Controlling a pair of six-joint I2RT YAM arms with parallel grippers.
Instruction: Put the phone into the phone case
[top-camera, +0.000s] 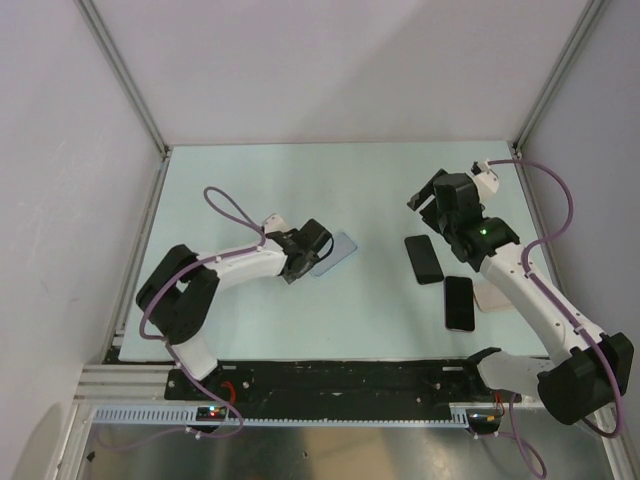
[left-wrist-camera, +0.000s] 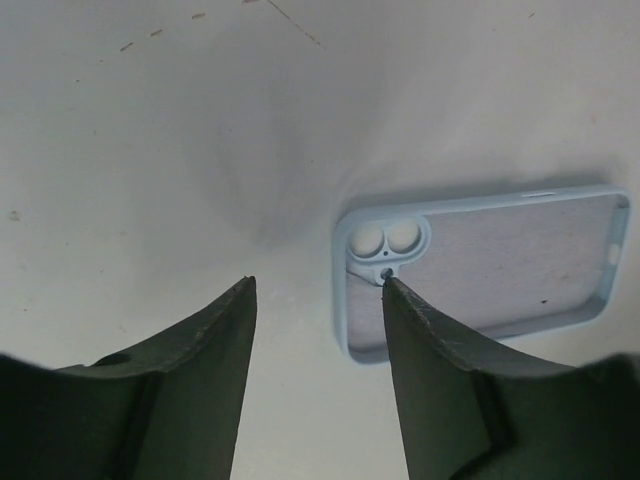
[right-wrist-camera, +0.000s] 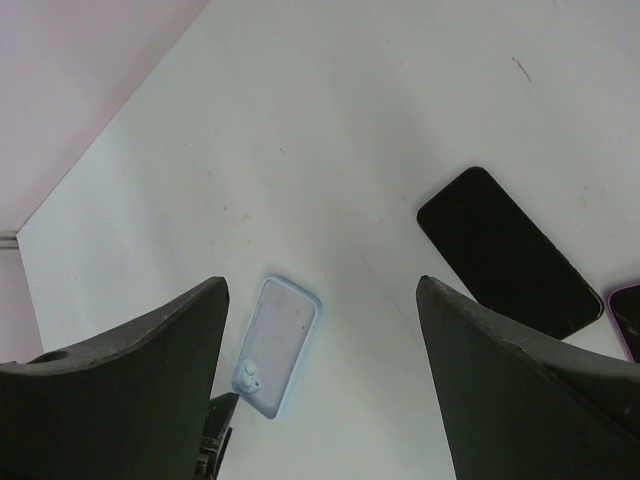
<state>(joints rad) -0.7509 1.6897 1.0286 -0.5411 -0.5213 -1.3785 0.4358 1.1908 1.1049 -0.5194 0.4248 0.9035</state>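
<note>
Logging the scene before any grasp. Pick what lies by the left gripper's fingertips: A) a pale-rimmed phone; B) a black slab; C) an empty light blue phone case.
C: in the left wrist view, one fingertip of the open left gripper is at the camera-hole corner of the light blue case, which lies inside up.

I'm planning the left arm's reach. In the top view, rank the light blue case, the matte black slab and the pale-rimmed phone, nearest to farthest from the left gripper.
1. The light blue case, right at the left gripper, left of centre.
2. The matte black slab, right of centre.
3. The pale-rimmed phone, farther right and lower in the view.
</note>
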